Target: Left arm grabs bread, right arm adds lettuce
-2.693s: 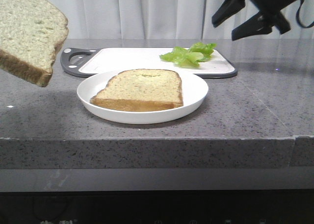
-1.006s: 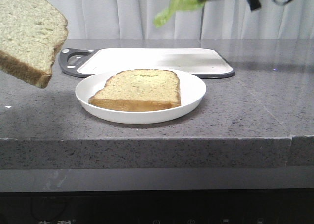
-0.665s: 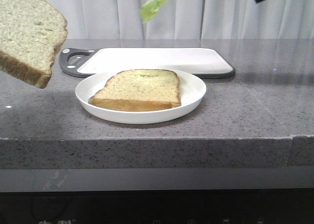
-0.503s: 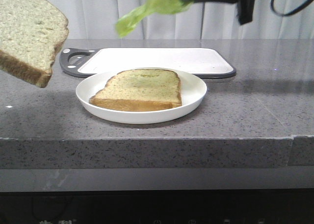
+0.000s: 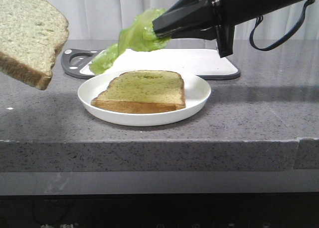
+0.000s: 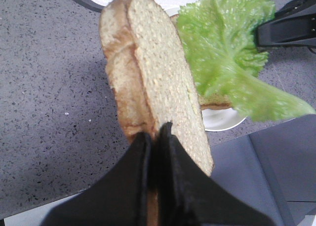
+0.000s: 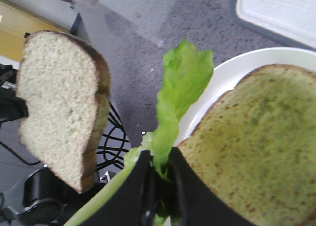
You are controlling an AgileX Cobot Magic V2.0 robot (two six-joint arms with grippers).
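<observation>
Lettuce (image 5: 130,43) dangles pinched in my right gripper (image 5: 158,31) above the plated slice (image 5: 142,91); my left gripper (image 6: 154,139) clamps the bread (image 5: 29,33) aloft, far left.

The front view sits low, near table (image 5: 259,118) height, facing the curtain across the plate (image 5: 197,96). Both wrist views look steeply down from close range — the left along the held bread (image 6: 153,82), the right along the lettuce (image 7: 180,95). All three share the plate, its slice (image 5: 144,88), lettuce and bread.
</observation>
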